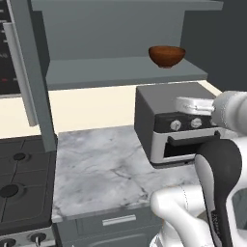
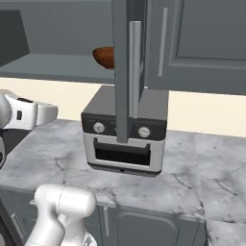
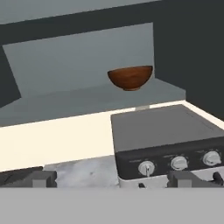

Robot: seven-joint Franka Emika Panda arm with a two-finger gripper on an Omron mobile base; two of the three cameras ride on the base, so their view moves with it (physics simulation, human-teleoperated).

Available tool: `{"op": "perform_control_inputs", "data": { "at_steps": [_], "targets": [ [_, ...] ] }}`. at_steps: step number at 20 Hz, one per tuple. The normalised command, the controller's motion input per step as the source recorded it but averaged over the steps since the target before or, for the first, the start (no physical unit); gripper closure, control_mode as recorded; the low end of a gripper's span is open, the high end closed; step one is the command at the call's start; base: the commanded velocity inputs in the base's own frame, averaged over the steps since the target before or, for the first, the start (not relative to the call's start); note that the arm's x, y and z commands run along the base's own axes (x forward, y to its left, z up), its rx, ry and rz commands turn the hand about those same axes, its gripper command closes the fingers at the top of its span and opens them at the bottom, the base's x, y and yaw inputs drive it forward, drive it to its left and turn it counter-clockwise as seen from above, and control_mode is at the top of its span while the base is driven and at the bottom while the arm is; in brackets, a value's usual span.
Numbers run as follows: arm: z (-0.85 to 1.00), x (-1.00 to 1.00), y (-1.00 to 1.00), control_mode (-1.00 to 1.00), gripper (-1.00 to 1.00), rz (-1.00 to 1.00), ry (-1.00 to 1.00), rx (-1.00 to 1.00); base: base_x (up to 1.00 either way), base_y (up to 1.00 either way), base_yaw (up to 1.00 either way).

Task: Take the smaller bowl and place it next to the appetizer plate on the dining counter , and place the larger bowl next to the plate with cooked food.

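one glossy reddish-brown smaller bowl [image 3: 130, 78]

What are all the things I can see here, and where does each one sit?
smaller bowl: one, glossy dark reddish-brown, on the grey shelf of the open cabinet, above the toaster oven.
open cabinet: one, grey, over the worktop, its door swung open.
toaster oven: one, dark grey top with a silver front and round knobs, on the worktop against the cream wall.
worktop: one, grey-white marbled, over grey cabinets.
stove: one, black with burners, left of the worktop.
robot arm: one, white with dark joints, in front of the worktop.
gripper: one, dark fingertips, open, holding nothing, pointed toward the toaster oven and bowl.
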Motion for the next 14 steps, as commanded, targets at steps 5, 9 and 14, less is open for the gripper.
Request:
{"op": "perform_control_inputs", "data": {
  "at_steps": [5,9,14],
  "targets": [
    [0.25,0.22,0.02,-1.00,-1.00,-0.36,-0.30,0.17,0.00,0.00,0.00],
    [0.43,0.41,0.01,-1.00,-1.00,-0.49,-0.29,0.11,0.00,0.00,0.00],
    [0.49,0.30,0.00,-1.00,-1.00,-0.43,-0.25,0.23,0.00,0.00,0.00]
  ]
}}
